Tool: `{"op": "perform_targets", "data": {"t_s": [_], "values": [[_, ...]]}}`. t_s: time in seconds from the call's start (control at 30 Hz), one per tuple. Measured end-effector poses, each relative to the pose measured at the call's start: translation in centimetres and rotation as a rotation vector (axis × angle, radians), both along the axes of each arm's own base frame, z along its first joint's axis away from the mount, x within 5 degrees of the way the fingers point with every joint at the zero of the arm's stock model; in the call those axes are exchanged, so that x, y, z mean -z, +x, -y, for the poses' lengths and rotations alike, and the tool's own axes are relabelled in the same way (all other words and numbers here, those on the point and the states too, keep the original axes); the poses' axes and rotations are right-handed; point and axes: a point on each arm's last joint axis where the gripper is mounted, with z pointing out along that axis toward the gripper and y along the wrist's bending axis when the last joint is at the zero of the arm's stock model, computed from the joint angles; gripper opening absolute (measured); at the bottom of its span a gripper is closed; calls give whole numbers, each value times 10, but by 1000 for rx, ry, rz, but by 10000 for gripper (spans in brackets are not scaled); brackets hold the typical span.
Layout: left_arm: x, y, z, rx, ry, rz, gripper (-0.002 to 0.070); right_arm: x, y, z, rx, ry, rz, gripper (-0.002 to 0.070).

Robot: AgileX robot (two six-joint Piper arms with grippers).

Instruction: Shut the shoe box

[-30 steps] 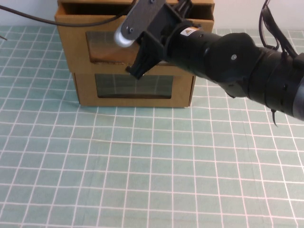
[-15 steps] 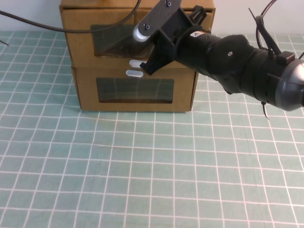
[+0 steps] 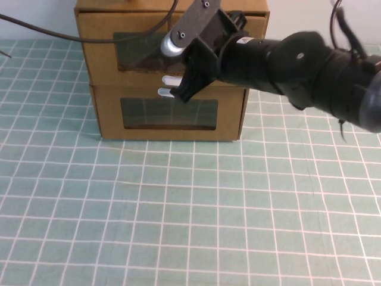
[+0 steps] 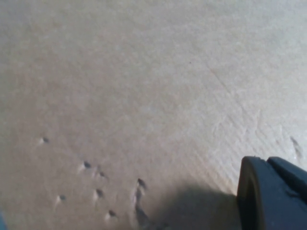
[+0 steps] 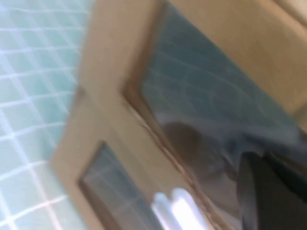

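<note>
**Right arm hides much of the upper box front**

Where the two cardboard boxes stand stacked at the far edge of the bench [image 3: 178, 226], the shoe box [image 3: 101, 42] is the upper one, its front panel with the clear window facing the camera and its white pull tab [image 3: 171, 79] showing just below that window. Its drawer front looks nearly flush with the box body, though the arm covers the right part of the panel, so the fit there cannot be judged. Directly under it sits the lower box [image 3: 169, 112], whose own white tab [image 3: 165, 92] lies above its window, close beneath the first tab.

Reaching in from the right, the right tool [image 3: 186, 89] hangs in front of the seam between the two boxes, just right of the tabs. Whether it touches the cardboard cannot be told, nor whether its fingers are parted or closed; the right wrist view gives only a blurred dark finger beside the windows. A small label on the arm near the wrist is too small to read.

Nothing of the left arm appears in the high view. Its wrist camera shows only the dark corner of the left tool [image 4: 273, 196] against a plain tan surface with small dents; its fingers' state cannot be told.

A dark cable [image 3: 77, 37] crosses the top of the shoe box.
</note>
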Motion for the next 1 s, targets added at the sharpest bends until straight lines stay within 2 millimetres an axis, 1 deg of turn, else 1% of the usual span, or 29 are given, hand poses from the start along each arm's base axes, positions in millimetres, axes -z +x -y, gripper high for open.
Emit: {"op": "perform_targets", "data": {"t_s": [0.07, 0.17, 0.23, 0.33, 0.43, 0.57, 0.7, 0.77, 0.87, 1.0], "values": [[0, 0, 0, 5, 5, 3, -5, -9, -7, 1, -32, 4, -2, -14], [-4, -4, -1, 14, 16, 10, -5, -30, -19, 6, -58, 28, 15, -15], [-11, -9, -2, 14, 24, 28, -5, -45, -28, 11, -68, 67, 12, -14], [-28, -20, -4, 16, 29, 74, -5, -66, -38, 26, -69, 132, -29, -14], [-51, -37, -8, 19, 29, 135, -5, -82, -42, 48, -44, 167, -61, -14], [-82, -67, -13, 35, 41, 196, -5, -95, -33, 86, 40, 190, -140, -14], [-98, -92, -17, 66, 75, 203, -5, -99, -22, 126, 147, 186, -265, -14], [-104, -102, -19, 80, 86, 205, -5, -103, -21, 143, 199, 220, -318, -14], [-115, -121, -22, 99, 99, 212, -5, -112, -27, 167, 285, 297, -376, -14], [-134, -150, -28, 92, 112, 241, -5, -134, -45, 198, 390, 405, -381, -14]]}}
